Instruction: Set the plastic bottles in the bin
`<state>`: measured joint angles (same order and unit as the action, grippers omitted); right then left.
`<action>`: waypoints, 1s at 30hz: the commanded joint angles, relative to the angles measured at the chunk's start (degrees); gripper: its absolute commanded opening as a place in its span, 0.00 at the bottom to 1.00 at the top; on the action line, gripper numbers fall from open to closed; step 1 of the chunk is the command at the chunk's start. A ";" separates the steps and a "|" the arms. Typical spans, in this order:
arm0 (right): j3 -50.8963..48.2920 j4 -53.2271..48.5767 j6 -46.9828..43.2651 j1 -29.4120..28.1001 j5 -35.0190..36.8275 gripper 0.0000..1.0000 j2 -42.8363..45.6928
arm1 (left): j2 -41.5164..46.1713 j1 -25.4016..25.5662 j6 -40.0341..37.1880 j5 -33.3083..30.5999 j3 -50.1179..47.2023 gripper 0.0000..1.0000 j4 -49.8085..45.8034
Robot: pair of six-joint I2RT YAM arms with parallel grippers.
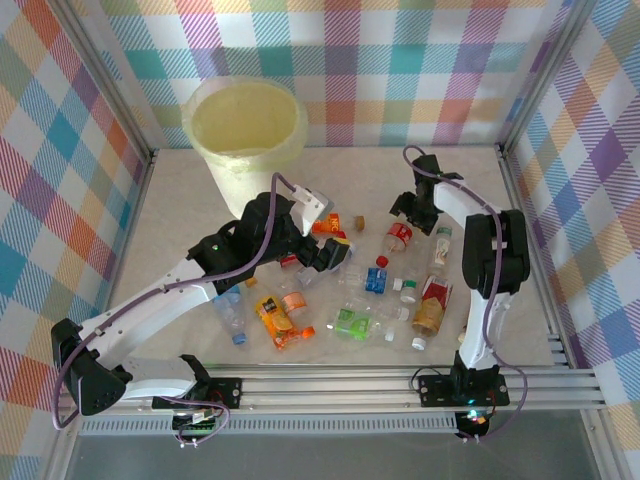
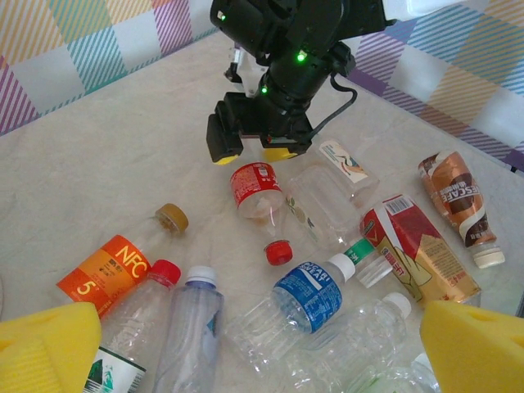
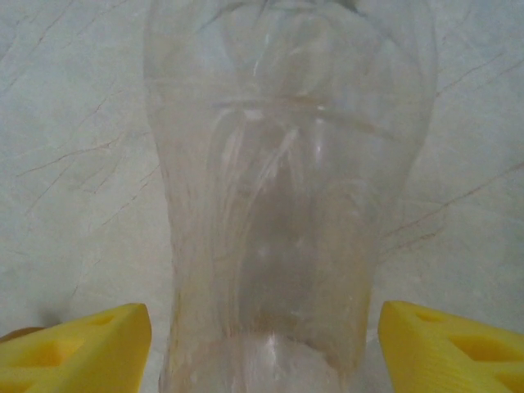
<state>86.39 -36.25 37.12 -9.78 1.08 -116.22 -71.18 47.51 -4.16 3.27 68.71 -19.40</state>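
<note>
R tool (image 3: 262,344) released: yellow pads (image 3: 78,348) sit either side of a clear bottle (image 3: 278,205) lying on the surface (image 3: 74,123), w/ a slim gap each side. L tool (image 2: 262,348) released wide, hangs over the bottle scatter mid-surface, incl. blue-label bottle (image 2: 307,295), red-label bottle (image 2: 255,187), orange NFC bottle (image 2: 106,270). The bin (image 1: 235,175) stands upright at far-left of surface, well apart from the bottles.

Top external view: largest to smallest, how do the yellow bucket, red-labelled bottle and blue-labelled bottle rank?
1. yellow bucket, by far.
2. red-labelled bottle and blue-labelled bottle: too alike to rank.
</note>
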 commanded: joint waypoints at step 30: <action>3.05 1.99 0.98 -0.33 1.45 0.66 -3.87 | -0.25 0.66 -1.02 -0.72 -0.24 1.00 -0.91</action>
<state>87.88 -34.54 37.30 -9.78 1.96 -118.63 -71.18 47.53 -4.36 2.85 68.71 -19.53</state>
